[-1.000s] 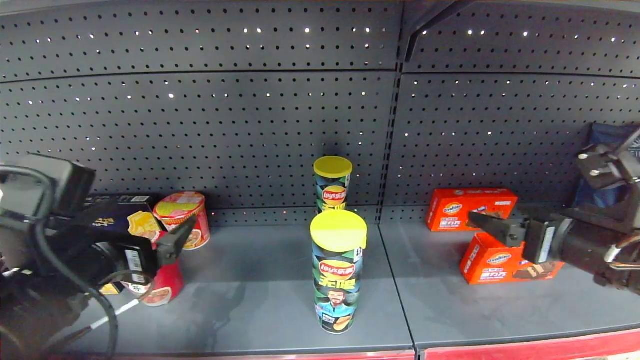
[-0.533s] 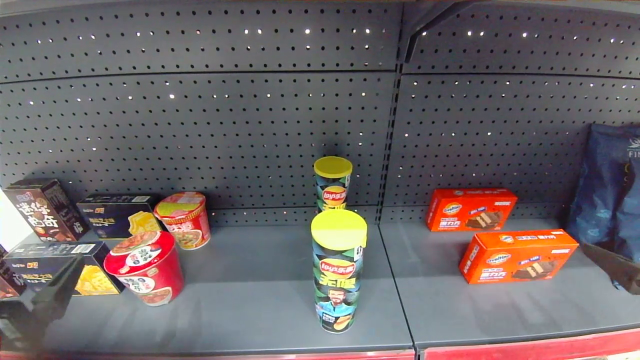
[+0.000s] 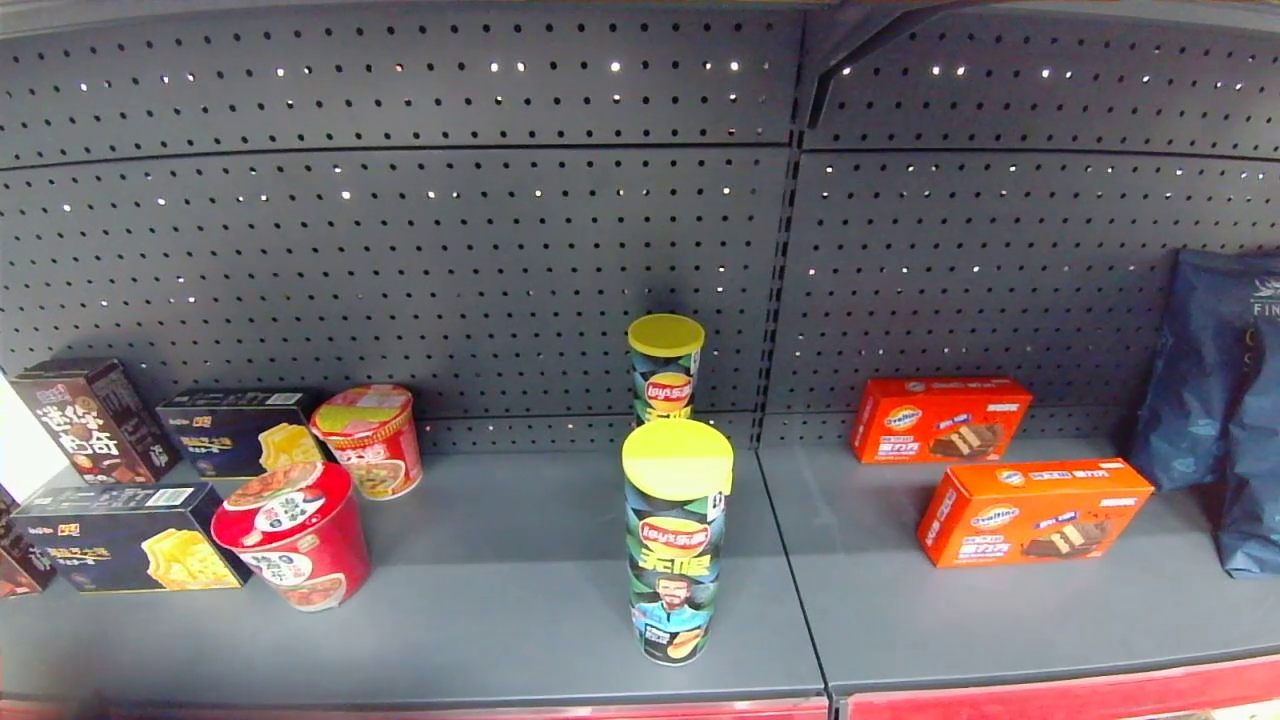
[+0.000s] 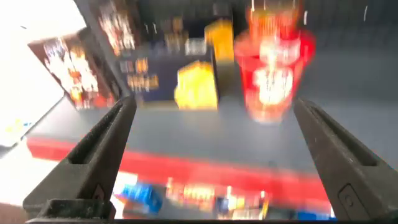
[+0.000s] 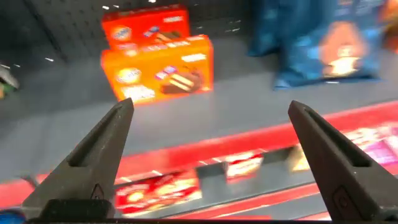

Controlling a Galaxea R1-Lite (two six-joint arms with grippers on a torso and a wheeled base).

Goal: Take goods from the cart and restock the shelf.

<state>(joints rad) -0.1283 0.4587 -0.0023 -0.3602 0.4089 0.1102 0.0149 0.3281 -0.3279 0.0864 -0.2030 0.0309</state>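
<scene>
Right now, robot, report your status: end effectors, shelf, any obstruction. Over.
Left end effector open, empty. Right end effector open, empty. Shelf part stocked, room beside the front chip can. No obstruction seen at shelf front.

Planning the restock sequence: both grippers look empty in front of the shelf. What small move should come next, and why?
Probably swing one arm back toward the cart for another item. The left gripper and right gripper both hang open, holding nothing, in front of the shelf, which has bare floor beside the chip can.
</scene>
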